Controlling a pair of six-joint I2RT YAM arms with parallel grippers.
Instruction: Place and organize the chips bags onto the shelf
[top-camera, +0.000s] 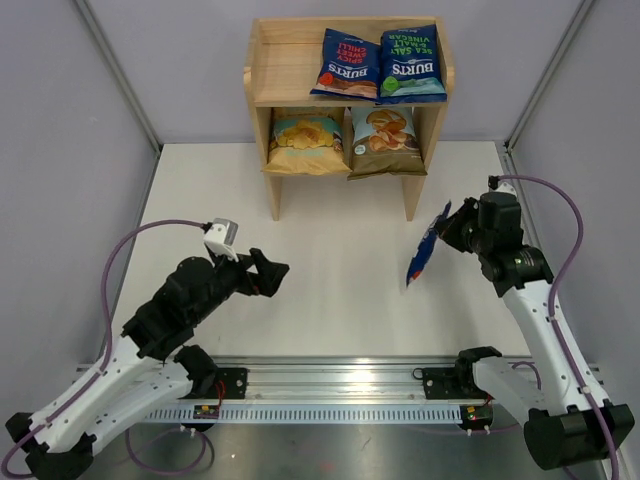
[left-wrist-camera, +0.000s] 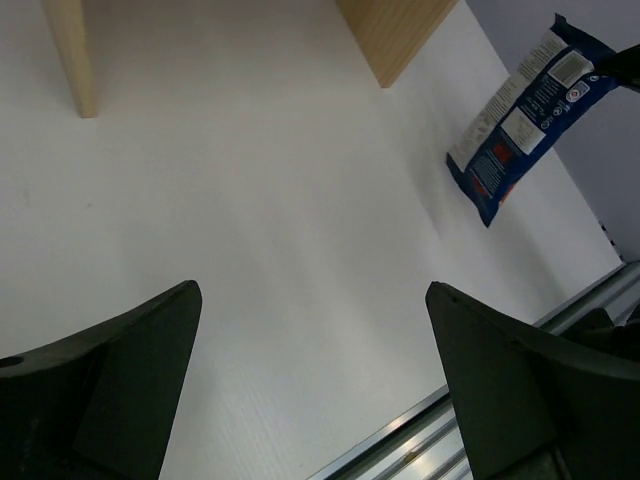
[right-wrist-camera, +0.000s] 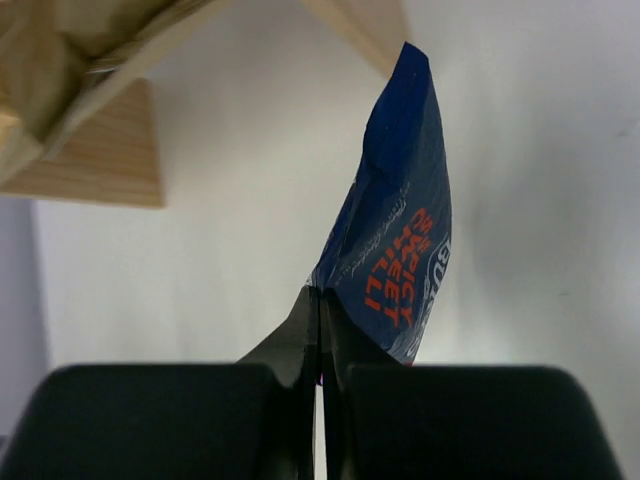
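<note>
Blue bag (top-camera: 425, 250), long axis steeply tilted

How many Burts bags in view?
3. Two lie side by side on the shelf's top tier: red-lettered bag, green-lettered bag. The third bag hangs pinched in the right end effector. None seems hidden.

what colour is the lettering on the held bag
Red on the dark-blue bag; best in right wrist view.

The light wooden shelf (top-camera: 268, 62) stands at the far side. On its top tier lie a red-lettered Burts bag (top-camera: 347, 64), left, and a green-lettered Burts bag (top-camera: 412, 64), right. Below, the yellow bag (top-camera: 305, 140) sits left of the cassava bag (top-camera: 385, 142). A third Burts bag (top-camera: 425, 250) hangs edge-on at the near right, pinched by the right gripper (top-camera: 447, 222).
</note>
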